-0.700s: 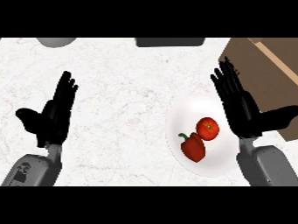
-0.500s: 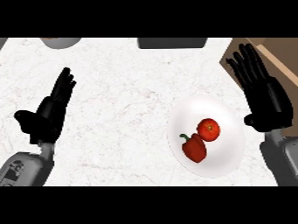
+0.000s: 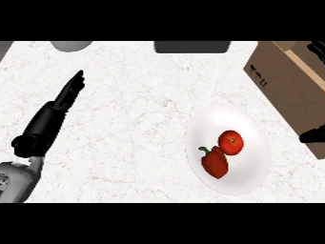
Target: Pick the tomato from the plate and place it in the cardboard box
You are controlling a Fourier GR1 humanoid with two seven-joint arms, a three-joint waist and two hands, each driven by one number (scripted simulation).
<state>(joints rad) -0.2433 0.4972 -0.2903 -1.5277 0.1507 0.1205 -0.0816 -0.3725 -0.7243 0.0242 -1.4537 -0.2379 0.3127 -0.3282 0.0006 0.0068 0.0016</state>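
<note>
A round red tomato (image 3: 230, 142) is seen on a white round plate (image 3: 248, 178), which lies on the pale marbled counter (image 3: 144, 109) at the right, towards the near edge. Touching the tomato's near-left side, a red bell pepper (image 3: 215, 163) lies with its green stem pointing left. The open brown cardboard box (image 3: 291, 90) stands just right of the plate, running from far to near along the right edge. Of the right hand (image 3: 322, 135) the thumb is shown at the right edge, in front of the box's near end, and the fingers farther back, over the open box; whether its fingers are spread or curled cannot be told. The tomato lies to the left of this hand, fairly near, with the plate's right rim between them. The left hand (image 3: 58, 110) is held well apart at the left, its fingers straight and pressed together, pointing far and slightly right, holding nothing. The right hand is judged the nearer one, so a leftward reach over the rim is called for. The tomato is nearly round, so no long axis can be named; its top appears turned upward. The pick is not yet begun.
</note>
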